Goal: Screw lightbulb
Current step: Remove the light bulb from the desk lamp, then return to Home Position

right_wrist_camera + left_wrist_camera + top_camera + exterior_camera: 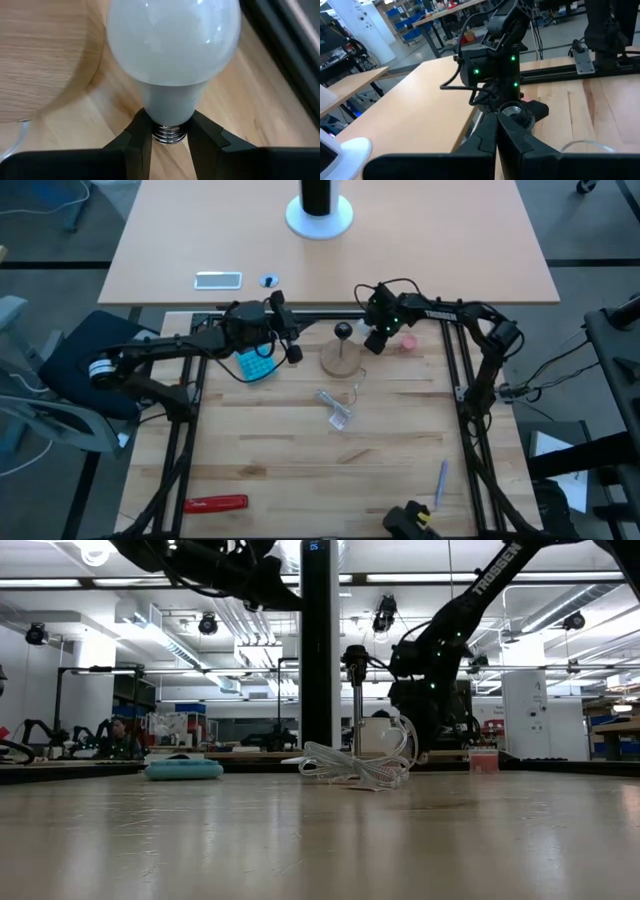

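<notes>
The white globe lightbulb (172,40) fills the right wrist view, and my right gripper (170,137) is shut on it. That gripper (377,338) is just to the right of the round wooden disc (341,360), which carries an upright stem with a black socket (343,332) and also shows in the low view (355,658). My left gripper (291,348) is shut and empty to the left of the disc. Its closed fingers (496,137) point toward the socket (517,112). My right gripper pinches the bulb's silvery screw base (170,134) between its two fingers, one on each side. The grey neck and the white globe stick out forward beyond the fingertips. The bulb is over the table beside the wooden disc (45,60). I cannot tell whether it touches the table.
A blue pad (255,364) lies left of the disc. A coiled clear cord lies near of it, and a small pink-red round thing (407,342) lies to its right. A red tool (215,503) and a pen (441,480) lie near the front edge.
</notes>
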`<state>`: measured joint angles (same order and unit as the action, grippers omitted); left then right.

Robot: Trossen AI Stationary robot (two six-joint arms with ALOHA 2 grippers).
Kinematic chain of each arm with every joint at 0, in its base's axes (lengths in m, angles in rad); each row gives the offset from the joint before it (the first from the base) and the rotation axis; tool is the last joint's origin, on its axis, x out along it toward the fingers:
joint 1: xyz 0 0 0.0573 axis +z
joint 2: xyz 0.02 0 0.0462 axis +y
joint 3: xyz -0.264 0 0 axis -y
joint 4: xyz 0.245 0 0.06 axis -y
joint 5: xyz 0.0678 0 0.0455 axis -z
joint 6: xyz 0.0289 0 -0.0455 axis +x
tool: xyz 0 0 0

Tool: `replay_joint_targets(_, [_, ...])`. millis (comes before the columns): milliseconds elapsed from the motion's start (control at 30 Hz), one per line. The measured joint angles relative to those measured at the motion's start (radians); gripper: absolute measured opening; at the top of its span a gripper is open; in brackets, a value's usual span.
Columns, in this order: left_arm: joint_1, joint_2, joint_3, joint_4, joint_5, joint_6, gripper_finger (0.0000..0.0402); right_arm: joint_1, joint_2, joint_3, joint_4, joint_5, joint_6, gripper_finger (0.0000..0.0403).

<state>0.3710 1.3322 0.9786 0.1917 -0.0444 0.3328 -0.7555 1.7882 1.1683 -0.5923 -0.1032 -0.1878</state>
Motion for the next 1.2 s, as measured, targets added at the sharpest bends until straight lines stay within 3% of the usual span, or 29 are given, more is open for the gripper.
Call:
replay_joint_targets(200, [0.000, -0.058, -0.081, 0.024, 0.000, -0.025, 0.0000, 0.003, 0.025, -0.002, -0.002, 0.000, 0.007, 0.0087])
replay_joint_targets(533, [-0.001, -0.231, -0.326, 0.393, 0.000, -0.101, 0.0000, 0.005, 0.026, -0.002, 0.023, 0.000, 0.015, 0.0104])
replay_joint_targets(767, [-0.002, -0.305, -0.426, 0.465, 0.000, -0.114, 0.0000, 0.011, 0.027, -0.004, 0.030, 0.001, 0.045, 0.0108])
replay_joint_targets(1200, [-0.001, -0.332, -0.466, 0.460, 0.000, -0.114, 0.0000, 0.025, 0.027, -0.006, 0.029, 0.001, 0.078, 0.0204])
